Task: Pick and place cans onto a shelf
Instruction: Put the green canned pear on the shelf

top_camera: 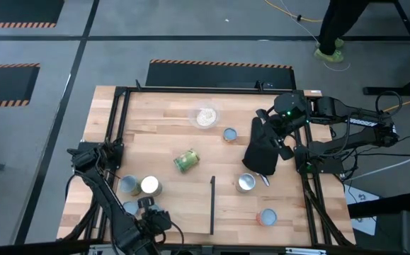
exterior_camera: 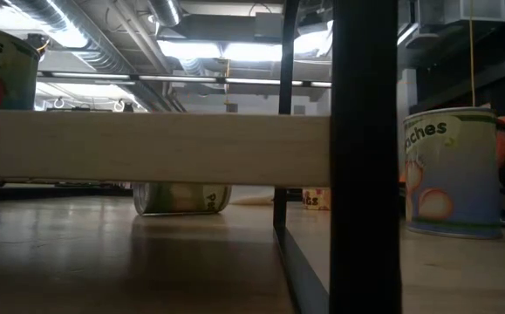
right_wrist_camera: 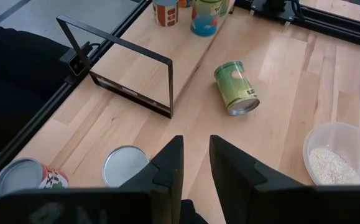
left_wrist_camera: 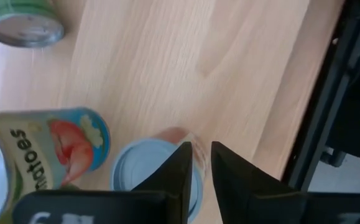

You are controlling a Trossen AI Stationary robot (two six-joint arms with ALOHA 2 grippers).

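Left gripper (left_wrist_camera: 196, 163) at the counter's (top_camera: 162, 127) 7 o'clock corner, fingers a narrow slit apart, empty, hanging over a pale-blue-topped can (left_wrist_camera: 148, 177). Tomato can (left_wrist_camera: 40, 149) just beside it. Green can (top_camera: 186, 161) lies tipped at centre. Shelf (top_camera: 212, 205) toward 6 o'clock. Right gripper (right_wrist_camera: 195, 163) at 2 o'clock, slightly parted, empty, above the black mitt (top_camera: 263, 150).

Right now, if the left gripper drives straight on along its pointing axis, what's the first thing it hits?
Probably the blue-lidded can: the left gripper points down with its nearly closed fingertips over that can's rim. Depth is unclear; it could slip past the edge to the table. The tomatoes can sits just beside.
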